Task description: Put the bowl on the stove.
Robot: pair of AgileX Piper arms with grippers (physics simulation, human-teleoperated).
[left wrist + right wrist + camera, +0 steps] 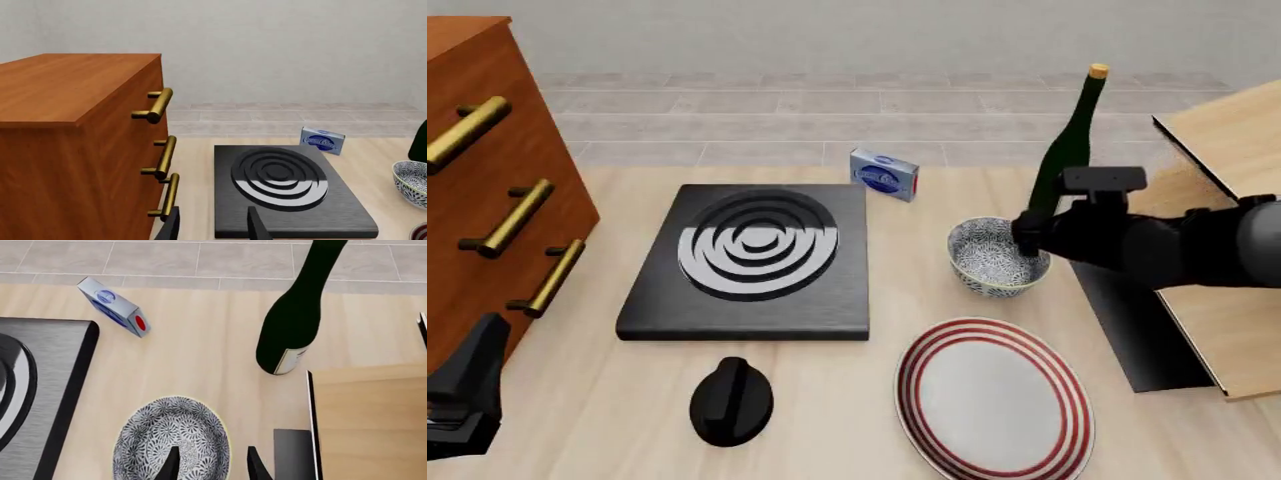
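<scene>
The bowl (998,256) stands on the table right of the stove (750,262), apart from it. The right gripper (1030,242), jaws narrowly parted, straddles the bowl's right rim. The left gripper (212,225), also parted and empty, is well away.

The table (868,400) is pale matt wood; the cabinet (481,200) is reddish polished wood with brassy metal handles (510,217). The stove (827,300) is matt black (burner rings silvery metal). The bowl (997,258) looks glazed ceramic, the bottle (1065,150) glossy dark glass.
</scene>
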